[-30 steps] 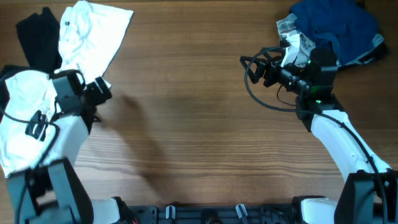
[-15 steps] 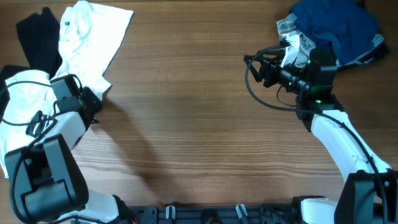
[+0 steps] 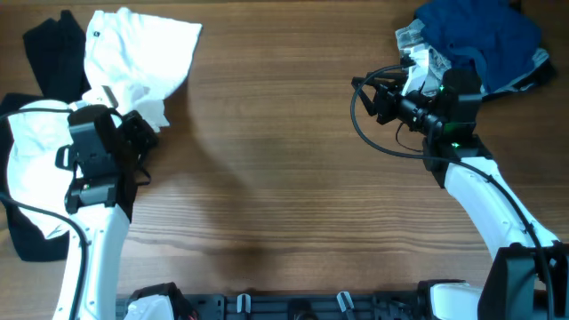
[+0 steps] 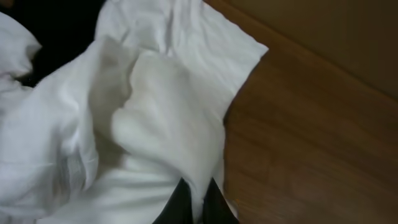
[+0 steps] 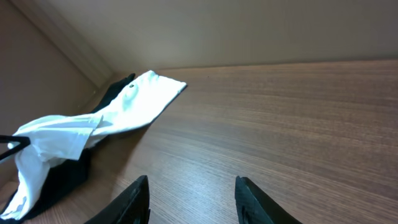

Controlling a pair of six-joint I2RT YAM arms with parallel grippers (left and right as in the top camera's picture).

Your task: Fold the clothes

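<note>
At the left of the wooden table [image 3: 284,196], a little beyond the middle, the left gripper [image 4: 197,202] has its fingers pressed together on a fold of the white shirt [image 3: 133,62], pinching it. Since half a second ago this arm has swung round, and the shirt's far edge now spreads further right. A black garment [image 3: 49,49] lies just left of the shirt. At the right, the right gripper [image 3: 366,96] is unmoved, fingers spread, holding nothing. A blue clothes pile [image 3: 480,31] sits in the far right corner.
</note>
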